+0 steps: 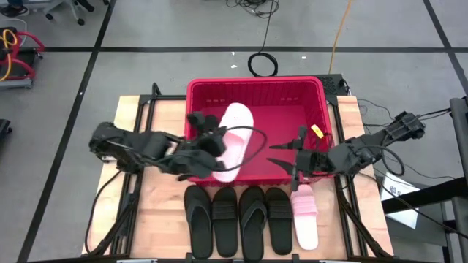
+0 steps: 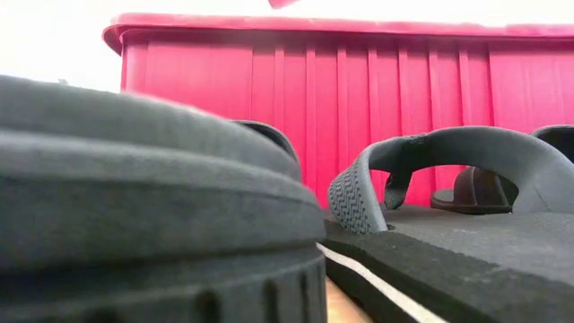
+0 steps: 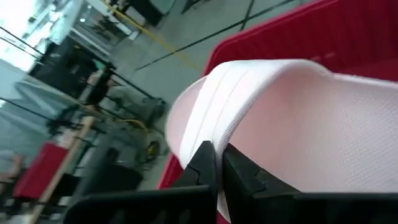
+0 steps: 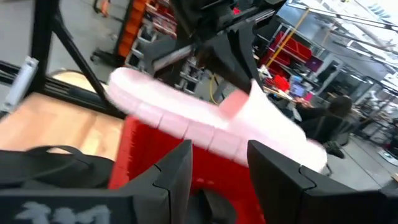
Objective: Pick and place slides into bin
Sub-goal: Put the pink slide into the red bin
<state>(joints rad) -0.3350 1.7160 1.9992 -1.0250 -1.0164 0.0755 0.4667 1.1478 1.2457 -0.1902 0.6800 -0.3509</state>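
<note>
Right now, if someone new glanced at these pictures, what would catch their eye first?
The pale pink slide, held over the red bin by the shut left gripper, stands out most. In front of the bin four black sandals lie in a row, with a second pink slide at their right end. The right gripper hangs open over the bin's right side.

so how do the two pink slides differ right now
One pink slide is held up over the red bin by the left gripper, shut on it; the other pink slide lies flat on the table, unheld. The held one tilts; the other rests beside the black slides. Both are pale pink.
</note>
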